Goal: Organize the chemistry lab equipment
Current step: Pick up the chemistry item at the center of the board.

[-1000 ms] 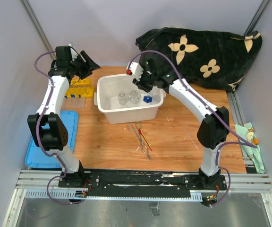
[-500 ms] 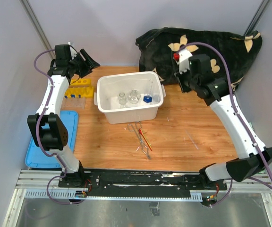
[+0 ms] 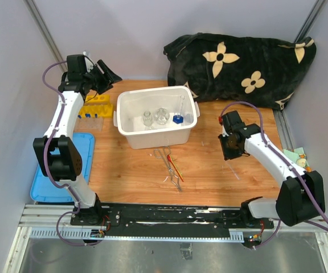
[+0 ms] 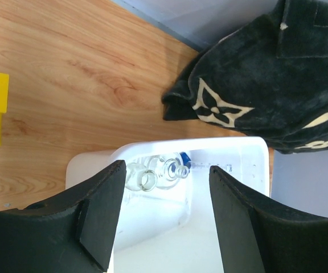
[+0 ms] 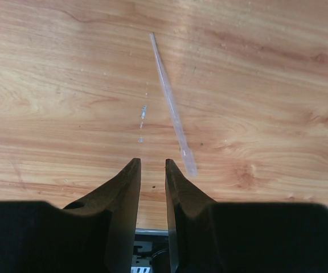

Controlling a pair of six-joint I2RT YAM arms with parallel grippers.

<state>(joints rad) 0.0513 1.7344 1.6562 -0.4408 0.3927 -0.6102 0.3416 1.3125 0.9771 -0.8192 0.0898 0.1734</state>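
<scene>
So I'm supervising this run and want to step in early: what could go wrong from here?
The thin clear rod lies flat on the wooden table, just off to the side of the right end effector, whose jaws are only narrowly parted; a pinch could miss or snap it. The white bin already holds close-set glass beakers; anything dropped in might knock them.

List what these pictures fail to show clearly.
- Glassware in the white bin: left wrist view, partly behind fingers of the left hand; top view, too small to count.
- Yellow rack: top view, partly behind the left arm; left wrist view, cut by the left edge.
- Clear rod: top view, too faint.
</scene>
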